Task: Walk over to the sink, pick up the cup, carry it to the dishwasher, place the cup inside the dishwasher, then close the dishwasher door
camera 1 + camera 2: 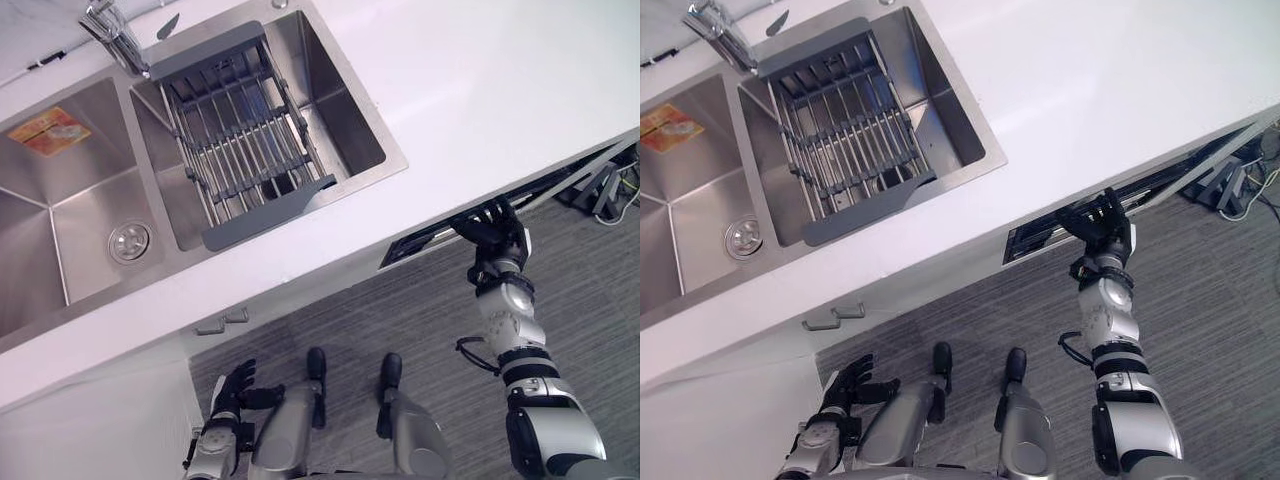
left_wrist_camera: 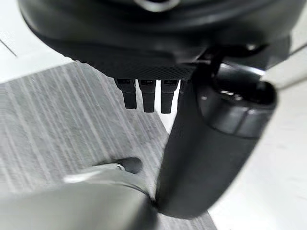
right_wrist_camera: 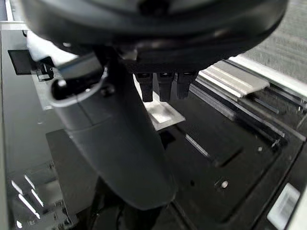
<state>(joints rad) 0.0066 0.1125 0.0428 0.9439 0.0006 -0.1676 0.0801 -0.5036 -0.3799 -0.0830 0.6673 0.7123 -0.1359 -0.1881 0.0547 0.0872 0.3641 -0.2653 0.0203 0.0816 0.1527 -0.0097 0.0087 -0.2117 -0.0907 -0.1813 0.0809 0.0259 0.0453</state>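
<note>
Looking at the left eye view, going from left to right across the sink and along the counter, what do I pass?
Orange sticker → drain → dish rack → right hand, at the counter's front edge.

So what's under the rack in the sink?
Through the rack bars, bare steel sink bottom shows. What lies beneath its solid grey ends is covered.
</note>
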